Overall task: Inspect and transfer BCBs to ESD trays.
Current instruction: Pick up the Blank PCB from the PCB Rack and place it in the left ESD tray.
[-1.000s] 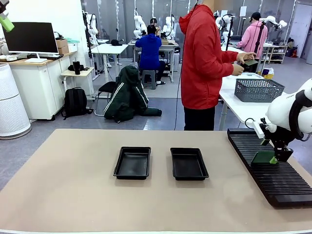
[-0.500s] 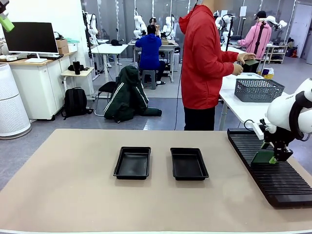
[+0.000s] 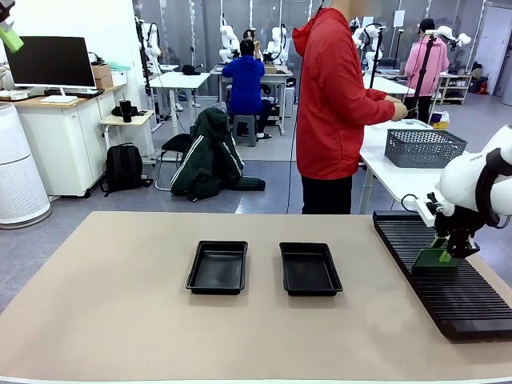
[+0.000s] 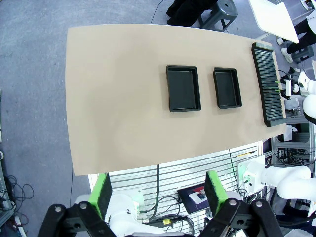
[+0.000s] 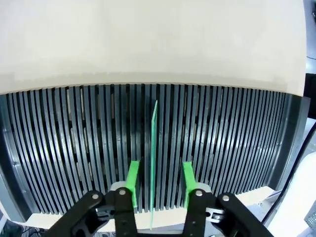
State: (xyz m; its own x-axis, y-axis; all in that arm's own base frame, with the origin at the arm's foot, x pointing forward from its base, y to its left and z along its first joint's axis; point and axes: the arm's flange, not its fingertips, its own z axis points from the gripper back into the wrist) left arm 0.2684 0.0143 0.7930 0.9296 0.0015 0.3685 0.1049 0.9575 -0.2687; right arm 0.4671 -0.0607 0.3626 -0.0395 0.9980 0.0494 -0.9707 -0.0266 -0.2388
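Now the right end effector [image 5: 160,170] has narrowed, not yet pinching, around the thin green circuit board [image 5: 153,143] upright in the black ribbed rack [image 5: 74,133], lower centre, presumably to lift it.

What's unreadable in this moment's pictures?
- Board faces: edge-on in right wrist view; small in front view, partly behind the right hand.
- Board's lower edge: sunk between rack ribs.
- Person's hands: too small in front view to tell what they hold.
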